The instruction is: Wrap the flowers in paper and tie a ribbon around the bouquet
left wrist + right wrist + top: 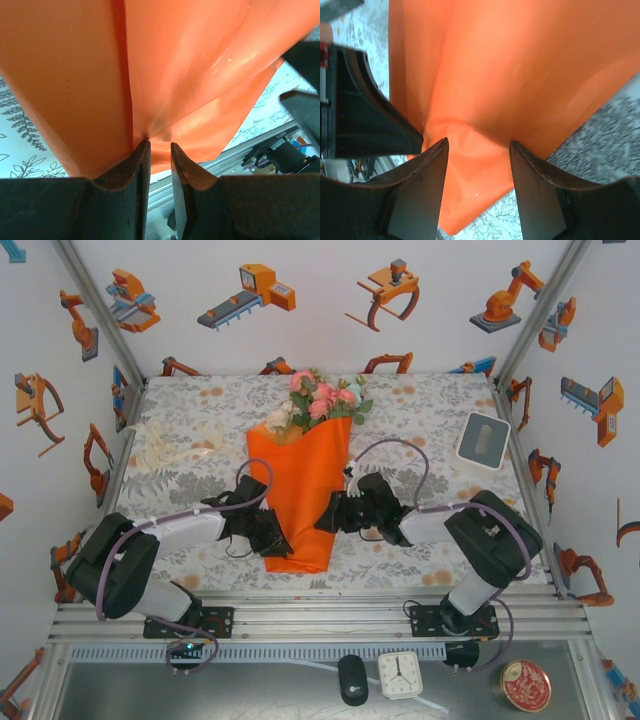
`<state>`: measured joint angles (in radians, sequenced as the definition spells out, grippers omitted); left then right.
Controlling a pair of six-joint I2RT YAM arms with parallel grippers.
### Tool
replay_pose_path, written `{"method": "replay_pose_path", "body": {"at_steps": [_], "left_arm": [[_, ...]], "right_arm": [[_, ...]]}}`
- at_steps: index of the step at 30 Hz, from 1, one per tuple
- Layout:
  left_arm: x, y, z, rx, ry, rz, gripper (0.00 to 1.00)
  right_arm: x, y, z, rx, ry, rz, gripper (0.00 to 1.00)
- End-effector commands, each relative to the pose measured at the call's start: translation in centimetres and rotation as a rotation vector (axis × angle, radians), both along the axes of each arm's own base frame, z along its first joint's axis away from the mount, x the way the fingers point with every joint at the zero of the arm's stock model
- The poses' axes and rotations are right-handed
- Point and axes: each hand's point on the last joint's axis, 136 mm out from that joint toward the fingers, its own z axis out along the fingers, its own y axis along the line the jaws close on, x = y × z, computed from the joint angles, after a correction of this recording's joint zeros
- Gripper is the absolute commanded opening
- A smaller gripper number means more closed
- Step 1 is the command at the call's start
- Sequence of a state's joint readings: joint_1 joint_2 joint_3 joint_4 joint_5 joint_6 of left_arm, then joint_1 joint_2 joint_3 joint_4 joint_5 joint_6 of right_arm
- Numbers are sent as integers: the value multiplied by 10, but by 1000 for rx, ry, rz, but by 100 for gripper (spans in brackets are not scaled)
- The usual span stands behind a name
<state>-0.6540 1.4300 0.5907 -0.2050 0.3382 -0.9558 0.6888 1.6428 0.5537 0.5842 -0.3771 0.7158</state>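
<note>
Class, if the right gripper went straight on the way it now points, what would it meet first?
The paper: the right gripper points straight into its orange fold, which lies right at the tips of its fingers. Whether they touch it is unclear.

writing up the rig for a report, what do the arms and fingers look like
The left arm and right arm each have white links between bulky black joints, with a pale purple cable looping along each. The fingers are black, curved and taper to blunt tips.
</note>
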Motion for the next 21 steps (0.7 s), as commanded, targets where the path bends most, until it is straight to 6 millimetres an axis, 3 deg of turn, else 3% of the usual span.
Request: {"method": "replay_pose_path", "body": {"at_steps": [1, 11, 21], "left_arm": [[-15, 12, -15, 44, 47, 2, 27], [-15, 11, -16, 32, 38, 0, 27], [-13, 11, -16, 27, 27, 4, 27]], "right_arm": [[38, -9, 8, 47, -34, -93, 50], [128, -31, 9, 114, -39, -183, 50], [205, -47, 10, 154, -79, -241, 50]]}}
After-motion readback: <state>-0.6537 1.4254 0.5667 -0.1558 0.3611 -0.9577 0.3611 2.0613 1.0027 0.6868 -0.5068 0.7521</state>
